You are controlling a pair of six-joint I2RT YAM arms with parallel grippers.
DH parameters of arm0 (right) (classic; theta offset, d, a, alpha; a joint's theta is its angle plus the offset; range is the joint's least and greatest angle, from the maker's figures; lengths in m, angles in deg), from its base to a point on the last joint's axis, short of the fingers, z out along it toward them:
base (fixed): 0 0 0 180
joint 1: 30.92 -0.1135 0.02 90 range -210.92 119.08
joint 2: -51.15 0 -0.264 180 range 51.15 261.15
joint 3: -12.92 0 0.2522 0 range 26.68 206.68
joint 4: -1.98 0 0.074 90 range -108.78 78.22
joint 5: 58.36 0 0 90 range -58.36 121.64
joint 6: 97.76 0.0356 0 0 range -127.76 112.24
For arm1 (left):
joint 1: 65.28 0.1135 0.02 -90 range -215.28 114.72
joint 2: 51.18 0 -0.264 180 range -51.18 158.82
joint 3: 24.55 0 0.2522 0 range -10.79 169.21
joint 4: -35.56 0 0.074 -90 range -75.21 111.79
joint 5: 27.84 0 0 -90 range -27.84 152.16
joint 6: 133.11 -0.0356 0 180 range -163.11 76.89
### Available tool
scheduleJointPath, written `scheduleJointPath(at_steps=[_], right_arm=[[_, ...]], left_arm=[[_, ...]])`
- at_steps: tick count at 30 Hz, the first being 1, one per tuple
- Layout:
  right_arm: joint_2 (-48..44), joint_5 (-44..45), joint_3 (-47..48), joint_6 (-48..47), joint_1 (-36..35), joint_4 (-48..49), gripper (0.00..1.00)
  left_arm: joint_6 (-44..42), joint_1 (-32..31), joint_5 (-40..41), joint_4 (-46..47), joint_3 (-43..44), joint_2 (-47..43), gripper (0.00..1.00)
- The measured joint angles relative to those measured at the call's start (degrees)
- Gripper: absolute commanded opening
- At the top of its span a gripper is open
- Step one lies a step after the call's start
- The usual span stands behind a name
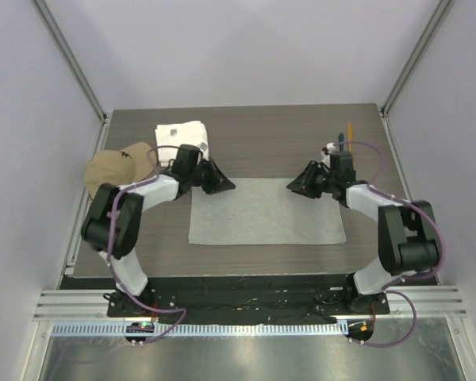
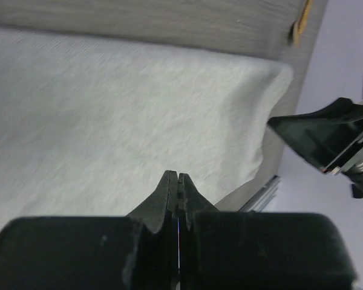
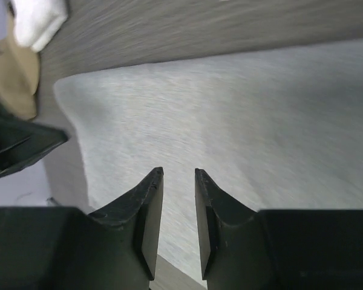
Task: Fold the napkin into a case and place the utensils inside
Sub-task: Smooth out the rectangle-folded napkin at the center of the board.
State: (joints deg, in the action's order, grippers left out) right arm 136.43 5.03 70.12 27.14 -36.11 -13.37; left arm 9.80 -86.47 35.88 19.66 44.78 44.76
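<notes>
Our left gripper (image 2: 178, 177) has its jaws pressed together at the far edge of the thin light-grey cloth napkin (image 1: 266, 216), near its left corner; we cannot tell whether any cloth is pinched. Our right gripper (image 3: 178, 173) holds its jaws apart over the same far edge, toward the right. The napkin lies spread flat on the dark wood-grain table (image 1: 285, 135). Just behind the right wrist lie the utensils (image 1: 346, 135); we make out only an orange-yellow stick (image 1: 349, 127) and a dark teal handle (image 1: 341, 140). A thick white towel (image 1: 182, 133) and a tan cap (image 1: 115, 168) sit at the far left.

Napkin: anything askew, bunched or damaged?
Nothing stands out. The napkin lies flat and unfolded on the table, edges roughly square to it, with no tears or bunching visible.
</notes>
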Motion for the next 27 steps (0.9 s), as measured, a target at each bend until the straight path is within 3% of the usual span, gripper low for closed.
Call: scheduleJointPath(at_steps=[5,9,13,22,27], right_arm=[[14.3,-7.6,4.3,6.5,-7.3,16.0,0.11],[21.2,-11.5,6.3,13.0,-9.9,28.9,0.01],[28.9,-13.7,6.6,18.4,-10.2,39.1,0.01],[35.0,-13.9,7.2,19.0,-9.1,43.6,0.01],[35.7,-12.9,8.6,18.2,-8.2,42.7,0.01]], left_arm=[[9.9,-3.3,-5.0,18.6,6.3,17.3,0.00],[13.4,-4.3,-5.5,25.3,6.9,21.6,0.00],[13.9,-3.6,-4.7,27.7,6.9,22.2,0.00],[10.9,1.1,-2.0,28.7,5.2,23.3,0.00],[5.5,3.3,0.0,23.7,6.2,23.2,0.00]])
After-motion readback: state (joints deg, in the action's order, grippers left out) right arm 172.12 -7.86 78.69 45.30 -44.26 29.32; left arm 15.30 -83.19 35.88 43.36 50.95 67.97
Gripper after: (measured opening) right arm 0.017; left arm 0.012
